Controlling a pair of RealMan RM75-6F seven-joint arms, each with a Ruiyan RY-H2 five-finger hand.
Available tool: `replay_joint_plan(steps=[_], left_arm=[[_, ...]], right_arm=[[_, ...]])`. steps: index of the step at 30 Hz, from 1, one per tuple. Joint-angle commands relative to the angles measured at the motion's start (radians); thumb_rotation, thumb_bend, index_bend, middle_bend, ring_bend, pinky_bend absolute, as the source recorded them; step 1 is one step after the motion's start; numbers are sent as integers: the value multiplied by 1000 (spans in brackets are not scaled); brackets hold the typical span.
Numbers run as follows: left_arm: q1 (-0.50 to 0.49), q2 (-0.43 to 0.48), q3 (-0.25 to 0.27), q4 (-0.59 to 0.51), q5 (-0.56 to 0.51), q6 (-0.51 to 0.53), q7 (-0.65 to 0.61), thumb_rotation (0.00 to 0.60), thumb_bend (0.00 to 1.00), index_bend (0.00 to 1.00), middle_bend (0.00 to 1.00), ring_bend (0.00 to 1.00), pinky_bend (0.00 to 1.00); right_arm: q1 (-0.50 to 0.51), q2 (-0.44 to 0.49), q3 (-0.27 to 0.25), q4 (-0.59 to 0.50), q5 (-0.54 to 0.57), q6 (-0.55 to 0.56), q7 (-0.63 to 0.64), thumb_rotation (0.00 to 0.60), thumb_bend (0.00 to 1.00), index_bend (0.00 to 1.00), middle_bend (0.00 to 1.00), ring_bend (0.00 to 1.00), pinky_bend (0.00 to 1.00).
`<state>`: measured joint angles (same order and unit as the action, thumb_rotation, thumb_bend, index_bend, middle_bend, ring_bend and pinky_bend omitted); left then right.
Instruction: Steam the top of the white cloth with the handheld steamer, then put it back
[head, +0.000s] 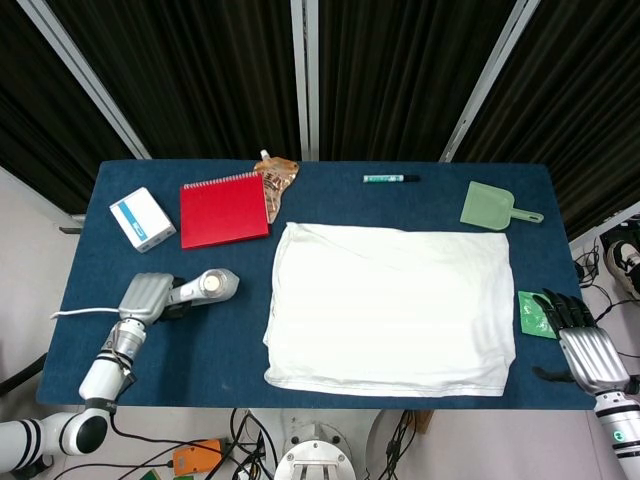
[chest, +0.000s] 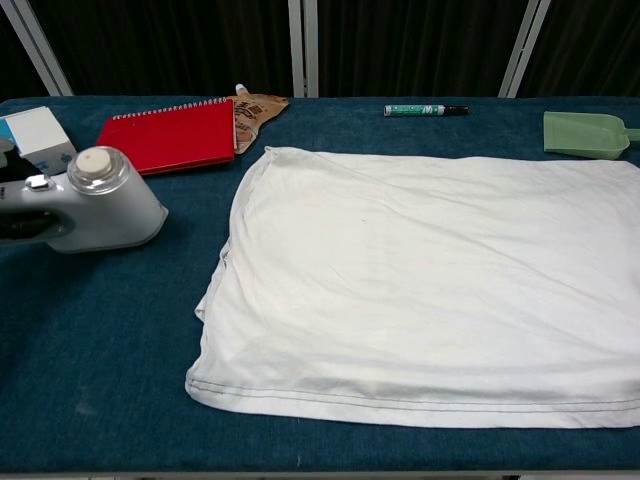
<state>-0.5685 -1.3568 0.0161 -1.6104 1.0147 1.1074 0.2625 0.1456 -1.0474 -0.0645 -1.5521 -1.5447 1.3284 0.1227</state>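
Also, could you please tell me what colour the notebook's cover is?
Red; the notebook shows best in the head view.

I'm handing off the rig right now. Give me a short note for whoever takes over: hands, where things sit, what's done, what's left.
Left hand: is letting go of the steamer, which sits on the blue table to the left of the white cloth, clear of it, its cord trailing left.
Right hand: holds nothing, fingers apart, by the table's right edge next to a green packet.
Done: the steamer is off the cloth and back down at its left.
Left: finish letting go of the steamer and pull the left arm away.
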Motion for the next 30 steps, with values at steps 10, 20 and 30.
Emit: replay_joint_plan(steps=[10, 20, 30], left_arm=[[26, 59, 12, -73, 26, 4, 98, 415, 201, 53, 138, 75, 227], [232, 157, 17, -77, 186, 348, -18, 415, 176, 1, 86, 19, 0], [457, 189, 82, 28, 338, 590, -182, 415, 176, 1, 86, 0, 0]], right_arm=[[-33, 46, 26, 4, 47, 35, 15, 600, 59, 9, 39, 0, 63], [-44, 92, 64, 12, 73, 60, 76, 600, 59, 0, 24, 0, 59], [-73, 102, 78, -59, 2, 173, 1, 600, 60, 0, 0, 0, 40]])
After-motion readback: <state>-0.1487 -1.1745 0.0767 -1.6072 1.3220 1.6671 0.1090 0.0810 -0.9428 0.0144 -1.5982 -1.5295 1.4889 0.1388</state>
